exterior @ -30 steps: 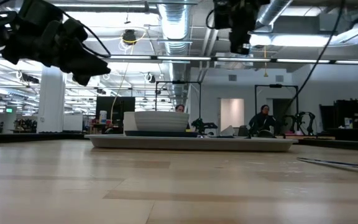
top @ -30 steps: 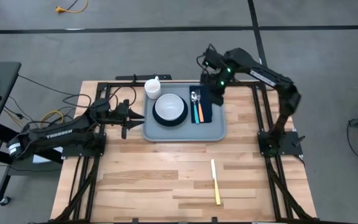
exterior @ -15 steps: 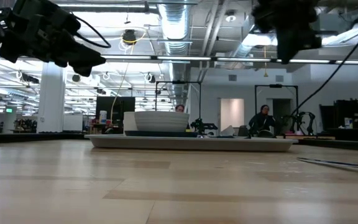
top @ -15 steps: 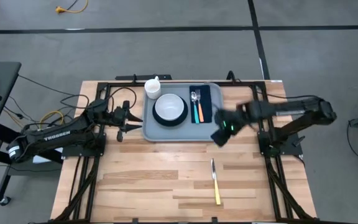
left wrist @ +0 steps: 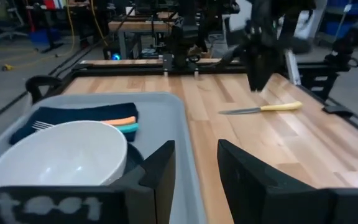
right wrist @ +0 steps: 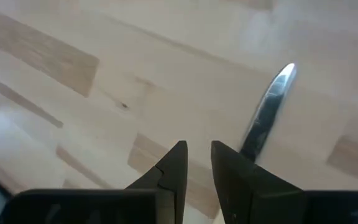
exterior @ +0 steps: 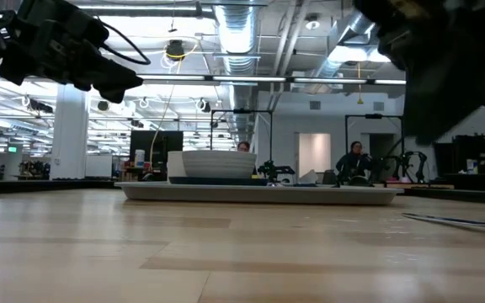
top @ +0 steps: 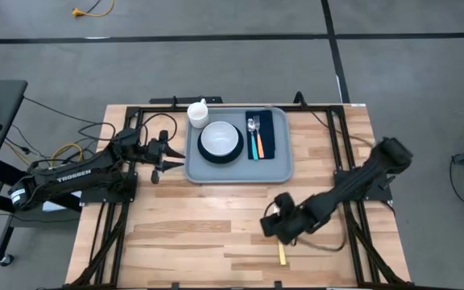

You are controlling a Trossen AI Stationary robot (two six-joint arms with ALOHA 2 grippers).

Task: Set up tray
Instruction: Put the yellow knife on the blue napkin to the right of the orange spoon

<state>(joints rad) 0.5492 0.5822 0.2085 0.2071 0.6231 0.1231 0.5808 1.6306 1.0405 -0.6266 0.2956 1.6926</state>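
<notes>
Looking down from overhead, the tray is sitting in the upper middle of the frame on the wooden surface, carrying a white bowl, a white cup at its upper left corner, and a dark napkin with an orange-handled fork and a teal-handled spoon on it. The knife is lying well apart from the tray, low in the frame, and the right gripper is hovering directly over its blade end; its fingers are hidden from here. The left gripper is waiting just beside the tray's left edge.

At table height, the tray is showing as a low slab at mid-frame with the bowl rising above it, and the knife is lying at the far right, something the overhead view partly hides under the arm.

The left wrist view is showing the left gripper with its fingers standing apart and empty, the tray rim beside them, and the knife's yellow handle beyond.

The right wrist view is giving what no other does: the right gripper with fingers a narrow gap apart, holding nothing, the knife blade just beside them.

I'd judge the knife pickup is in hand; next the gripper needs to line up across the knife and descend.
</notes>
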